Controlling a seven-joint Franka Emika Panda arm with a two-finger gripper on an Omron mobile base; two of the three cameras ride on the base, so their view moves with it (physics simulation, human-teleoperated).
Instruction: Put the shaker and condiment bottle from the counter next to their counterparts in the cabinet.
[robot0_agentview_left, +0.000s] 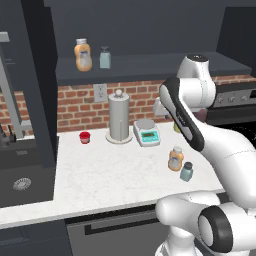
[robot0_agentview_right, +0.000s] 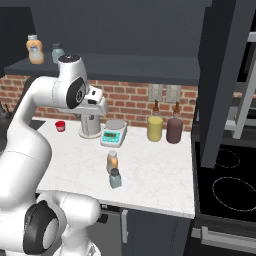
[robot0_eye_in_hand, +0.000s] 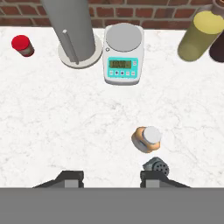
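In the left base view, a dark sink (robot0_agentview_left: 22, 175) sits at the far left beside the white counter (robot0_agentview_left: 110, 175), where a red cup (robot0_agentview_left: 84, 137), a silver cylinder (robot0_agentview_left: 119, 120) and a scale (robot0_agentview_left: 146, 132) line a brick wall (robot0_agentview_left: 75, 105), and the bottle (robot0_agentview_left: 175, 158) stands touching or just beside the shaker (robot0_agentview_left: 186, 171) right of centre. At the upper left the twin bottle (robot0_agentview_left: 83, 55) and twin shaker (robot0_agentview_left: 105, 57) stand side by side on the cabinet (robot0_agentview_left: 150, 65) shelf. In the hand view the gripper (robot0_eye_in_hand: 111, 177) at the bottom hangs above the counter holding nothing, its tips wide apart, and at the right base view's right lie a yellow-green bottle (robot0_agentview_right: 155, 126), a maroon bottle (robot0_agentview_right: 174, 128) and a black stove (robot0_agentview_right: 225, 187).
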